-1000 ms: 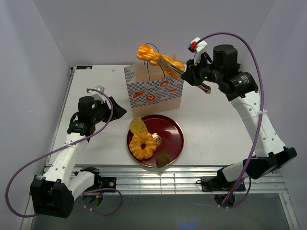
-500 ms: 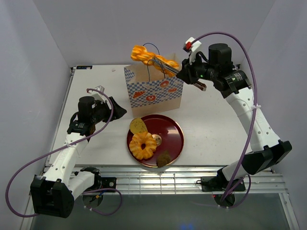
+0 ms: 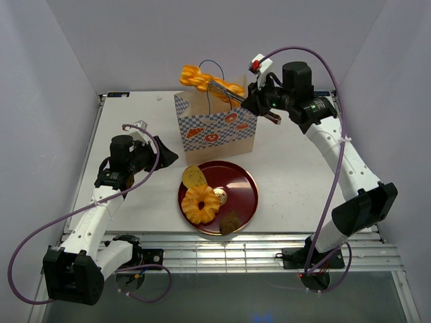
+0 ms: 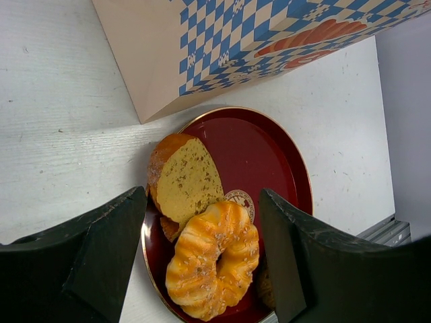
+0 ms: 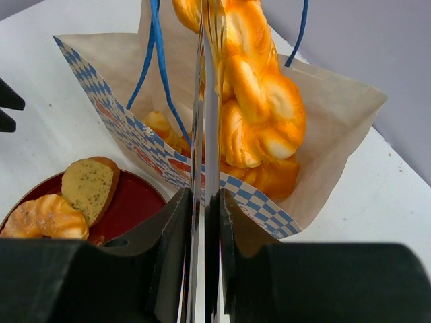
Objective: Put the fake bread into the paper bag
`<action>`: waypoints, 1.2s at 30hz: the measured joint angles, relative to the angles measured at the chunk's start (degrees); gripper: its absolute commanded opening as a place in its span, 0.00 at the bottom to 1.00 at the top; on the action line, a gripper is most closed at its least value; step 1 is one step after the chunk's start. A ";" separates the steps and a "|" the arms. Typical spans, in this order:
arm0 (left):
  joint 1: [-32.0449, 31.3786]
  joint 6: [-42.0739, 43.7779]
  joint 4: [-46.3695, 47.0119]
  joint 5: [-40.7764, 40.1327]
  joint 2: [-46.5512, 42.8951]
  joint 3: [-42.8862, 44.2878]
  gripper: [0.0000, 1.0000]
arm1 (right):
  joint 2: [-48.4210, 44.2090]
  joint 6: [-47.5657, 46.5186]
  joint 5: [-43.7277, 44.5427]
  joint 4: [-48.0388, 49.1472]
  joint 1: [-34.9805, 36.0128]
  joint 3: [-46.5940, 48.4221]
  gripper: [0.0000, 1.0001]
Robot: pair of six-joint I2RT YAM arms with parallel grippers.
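Note:
My right gripper [image 3: 256, 103] is shut on metal tongs [image 3: 232, 97] that pinch a long braided twist [image 3: 202, 77] above the open mouth of the paper bag [image 3: 215, 128]. In the right wrist view the tongs [image 5: 207, 101] run up from my right gripper [image 5: 205, 202] to the twist [image 5: 259, 101], which hangs over the bag [image 5: 337, 114]. More orange bread [image 5: 161, 128] lies inside. My left gripper [image 3: 165, 156] is open and empty, left of the bag. Its view shows a tan slice [image 4: 185, 178] and a ring pastry [image 4: 212, 259].
A red plate [image 3: 252, 185] in front of the bag holds the slice [image 3: 193, 176], the ring pastry [image 3: 201, 204] and a small brown piece [image 3: 230, 223]. The bag's blue cord handles [image 5: 151, 60] stand up beside the tongs. White walls enclose the table.
My right gripper has moved left with the tongs, carrying the braided twist further left over the bag's mouth. The left arm has not moved.

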 measured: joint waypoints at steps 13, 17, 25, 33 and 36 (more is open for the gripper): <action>0.00 -0.04 0.00 0.13 0.52 0.00 0.78 | 0.24 0.09 -0.68 5.18 -0.46 -8.11 0.08; 0.00 -0.04 0.00 0.20 0.57 0.00 0.78 | -2.05 0.13 -0.74 6.75 -1.07 -12.22 0.08; 0.00 -0.11 0.00 0.20 0.63 0.00 0.78 | -4.22 1.51 -0.94 7.78 -2.38 -13.64 0.29; 0.00 -0.13 0.00 0.20 0.66 0.00 0.78 | -4.22 3.69 -1.44 7.76 -2.93 -13.51 0.42; 0.00 -0.13 0.00 0.20 0.66 0.00 0.78 | -4.22 4.63 -1.86 7.72 -3.37 -13.11 0.44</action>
